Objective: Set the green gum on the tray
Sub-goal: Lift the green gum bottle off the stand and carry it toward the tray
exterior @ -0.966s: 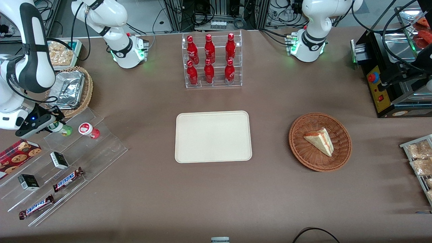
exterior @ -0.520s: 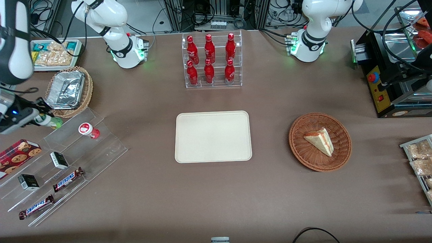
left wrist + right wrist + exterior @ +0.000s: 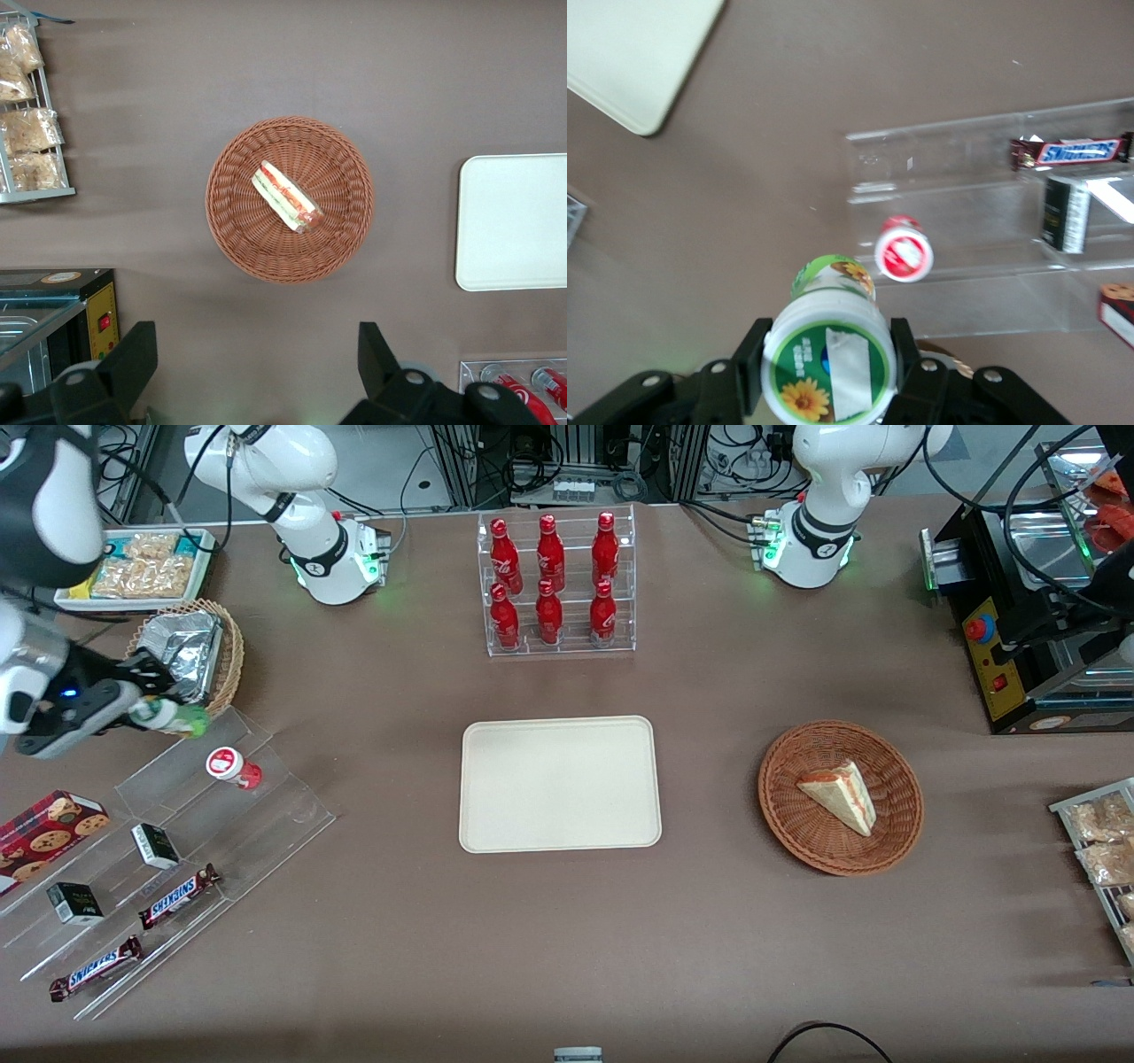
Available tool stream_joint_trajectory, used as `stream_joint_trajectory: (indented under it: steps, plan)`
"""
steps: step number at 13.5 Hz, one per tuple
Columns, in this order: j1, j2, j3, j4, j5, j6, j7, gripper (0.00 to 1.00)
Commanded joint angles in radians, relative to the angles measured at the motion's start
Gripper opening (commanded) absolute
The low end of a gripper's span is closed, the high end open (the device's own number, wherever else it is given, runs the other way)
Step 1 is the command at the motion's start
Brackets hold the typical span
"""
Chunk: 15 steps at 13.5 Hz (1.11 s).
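My right gripper (image 3: 159, 712) is shut on the green gum (image 3: 180, 719), a small green bottle with a white lid. It holds the bottle in the air above the clear stepped display, near the wicker basket of foil. In the right wrist view the green gum (image 3: 830, 354) sits between the gripper (image 3: 828, 359) fingers, lid toward the camera. The cream tray (image 3: 560, 784) lies flat mid-table, well away toward the parked arm's end from the gripper; it also shows in the right wrist view (image 3: 633, 53) and the left wrist view (image 3: 514, 221).
A red gum bottle (image 3: 232, 766) stands on the clear display (image 3: 221, 824) with Snickers bars (image 3: 177, 895) and small dark boxes. A wicker basket with foil (image 3: 190, 660) and a white bin of snacks (image 3: 133, 571) are nearby. A rack of red bottles (image 3: 554, 584) stands farther from the camera than the tray. A basket with a sandwich (image 3: 840, 795) lies toward the parked arm's end.
The gripper lifted the green gum higher and moved slightly farther from the camera, still holding it.
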Motion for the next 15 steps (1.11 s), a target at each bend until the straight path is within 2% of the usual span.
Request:
stream_joint_trajectory:
  steps: [1,5,8,12,15]
  plan:
    - [0.107,0.002,-0.007,0.042,0.014,-0.043,0.172,0.00]
    - [0.331,0.032,-0.009,0.069,0.020,-0.033,0.542,0.00]
    - [0.505,0.139,-0.009,0.143,0.020,0.011,0.819,0.00]
    - [0.632,0.363,-0.009,0.319,0.020,0.069,1.064,0.00]
    - [0.724,0.483,-0.012,0.316,0.024,0.254,1.210,0.00]
